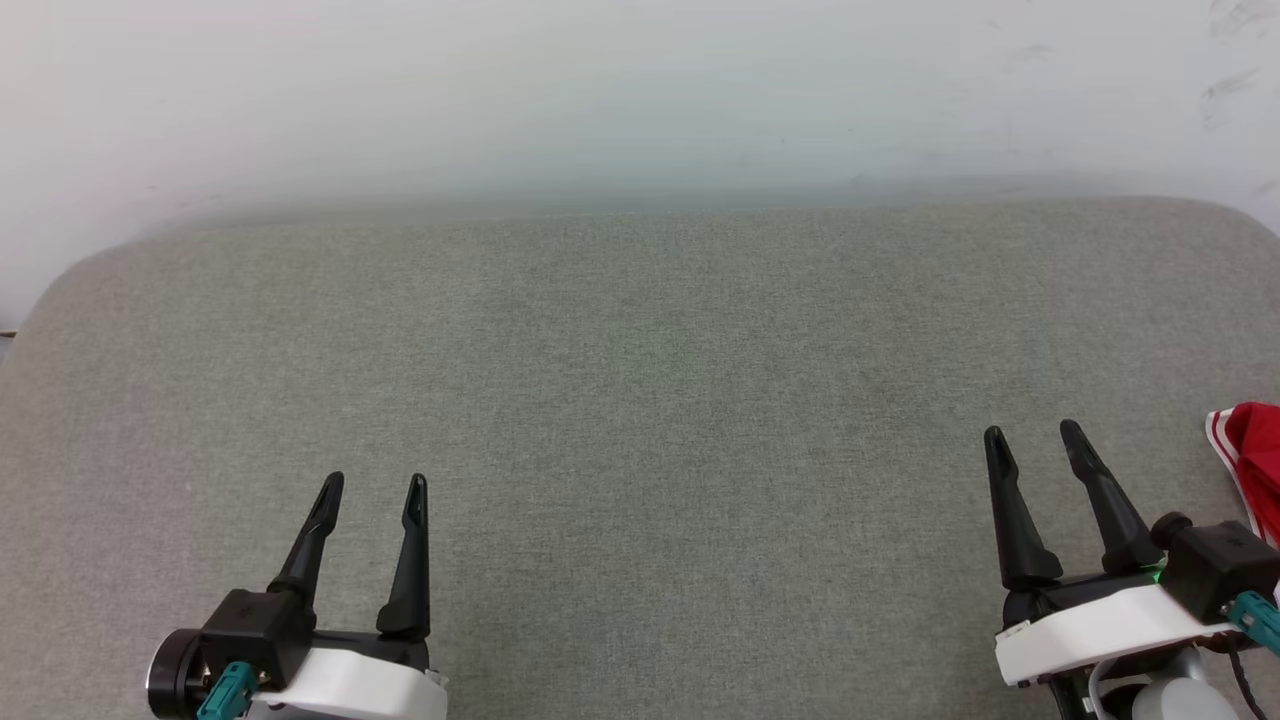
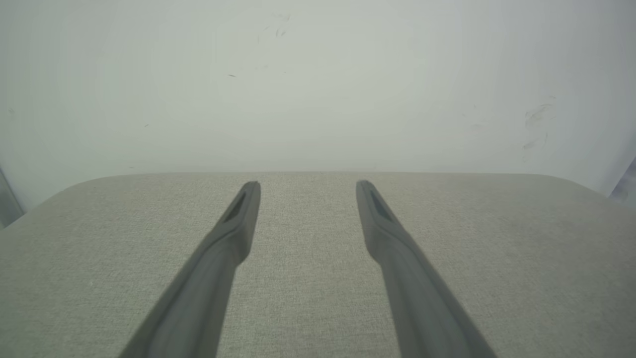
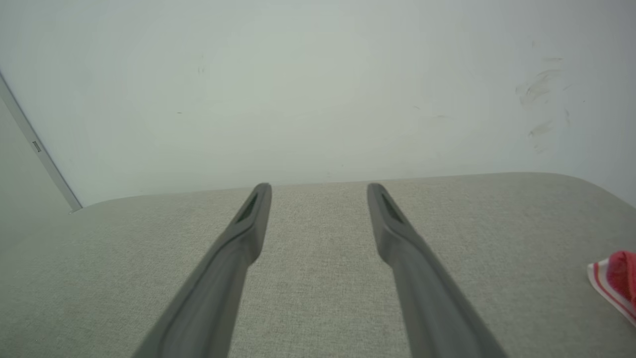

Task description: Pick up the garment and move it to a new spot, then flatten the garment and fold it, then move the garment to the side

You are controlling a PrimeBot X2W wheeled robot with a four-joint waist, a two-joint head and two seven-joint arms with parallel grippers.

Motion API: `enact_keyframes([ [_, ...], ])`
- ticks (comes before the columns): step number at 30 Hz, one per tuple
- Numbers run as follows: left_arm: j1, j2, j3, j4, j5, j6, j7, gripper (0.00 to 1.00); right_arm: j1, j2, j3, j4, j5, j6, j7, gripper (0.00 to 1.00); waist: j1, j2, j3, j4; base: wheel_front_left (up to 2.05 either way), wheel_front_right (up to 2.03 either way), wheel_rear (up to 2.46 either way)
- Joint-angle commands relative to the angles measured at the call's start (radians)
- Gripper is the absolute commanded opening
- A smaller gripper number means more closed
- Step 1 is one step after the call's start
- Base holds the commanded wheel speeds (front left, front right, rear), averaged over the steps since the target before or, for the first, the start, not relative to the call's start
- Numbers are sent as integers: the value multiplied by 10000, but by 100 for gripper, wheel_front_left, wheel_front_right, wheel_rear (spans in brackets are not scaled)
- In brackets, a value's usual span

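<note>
1. Standing apart with bare cloth between them, the left gripper's [image 1: 376,482] fingers [image 2: 238,219] hold nothing. They point up the grey fabric surface [image 1: 640,400] toward the wall [image 1: 640,90].
2. The right gripper [image 1: 1031,430] is the same: its fingers [image 3: 392,223] are spread, nothing is between them, and they hover over bare cloth.
3. The garment [image 1: 1255,460] lies at the far right of the surface, just beside the right wrist housing. A small red piece with white-and-red striped trim is in the head view, and the right wrist view catches the same corner [image 3: 618,278] low at its right edge. The rest runs out of frame, so I cannot tell whether it is folded or bunched.
4. This fits two stages. Either the shirt is waiting off to the side to be fetched, or it has been set aside there once folded. The pictures do not settle which.
5. Risks, as I judge them:
   - The right wrist sits close to the cloth, so a sideways swing of that arm could snag the trim and drag it, which would undo any fold.
   - Any grasp aimed from these views would have little more than the striped edge to go by. It might pinch a single layer, leaving the rest trailing.
   - The shirt lies toward the rounded right end of the surface, where a nudge outward could slide it off.
</note>
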Motion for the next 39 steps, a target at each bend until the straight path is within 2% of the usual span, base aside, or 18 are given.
enact_keyframes([
  [1, 9, -17, 55, -37, 19, -26, -20, 100, 59, 60, 2, -30, -16, -9, -60, 100, 0, 0, 5, -9, 0, 0, 0],
  [11, -56, -71, 150, -126, -45, -60, -20, 100, 96, 81, 15, -85, -46, -9, -65, 100, 0, 0, 95, -23, 0, 0, 0],
  [12, -11, -58, 117, -107, -46, -59, 0, 0, 4, 44, 6, -56, -21, 0, -31, 0, 0, 0, 101, -24, 0, 0, 0],
  [16, 75, -77, 49, 163, -201, -60, 35, 0, 82, 70, 23, 209, 102, 2, 20, 0, 1, 0, 109, -21, 0, 0, 0],
  [26, -158, 23, 82, 455, -2509, -50, 499, 0, -15, 65, -100, 372, 2198, 1, 470, 0, 1, 0, 57, 6, 0, 0, 0],
  [39, -404, 100, 127, 795, -4660, -66, 947, 0, -122, 81, -235, 540, 4155, 0, 908, 0, 1, 0, -1, 37, 0, 0, 0],
])
